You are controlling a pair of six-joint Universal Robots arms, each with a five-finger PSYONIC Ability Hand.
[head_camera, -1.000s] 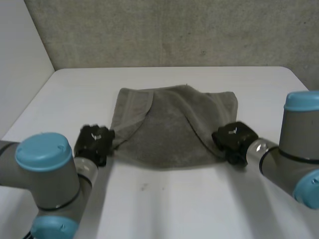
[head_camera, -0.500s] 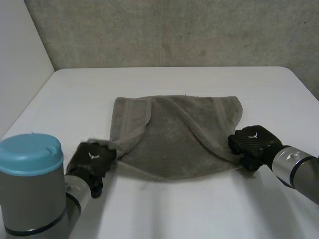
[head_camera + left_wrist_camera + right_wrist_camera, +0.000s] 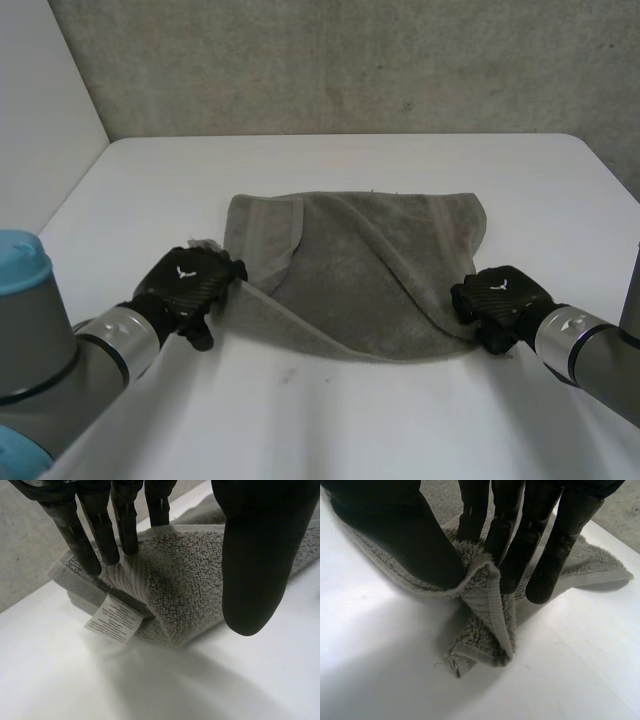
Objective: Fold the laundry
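Observation:
A grey towel (image 3: 360, 280) lies crumpled on the white table (image 3: 330, 420), with one flap folded over at its far left. My left hand (image 3: 190, 285) is at the towel's near left corner. In the left wrist view its fingers (image 3: 100, 535) are straight, their tips resting on the bunched corner (image 3: 165, 580), while the thumb (image 3: 255, 560) stands apart from the cloth. A white care label (image 3: 114, 619) sticks out below that corner. My right hand (image 3: 500, 300) is at the near right corner, where thumb (image 3: 405, 535) and fingers (image 3: 520, 535) pinch the towel's hem (image 3: 487, 600).
A grey wall (image 3: 340, 60) rises behind the table's far edge. Bare table top lies in front of the towel and on both sides of it.
My left hand has opened and let go of the near left corner. My right hand came nearer and moved to the right, and the towel now lies wider and flatter.

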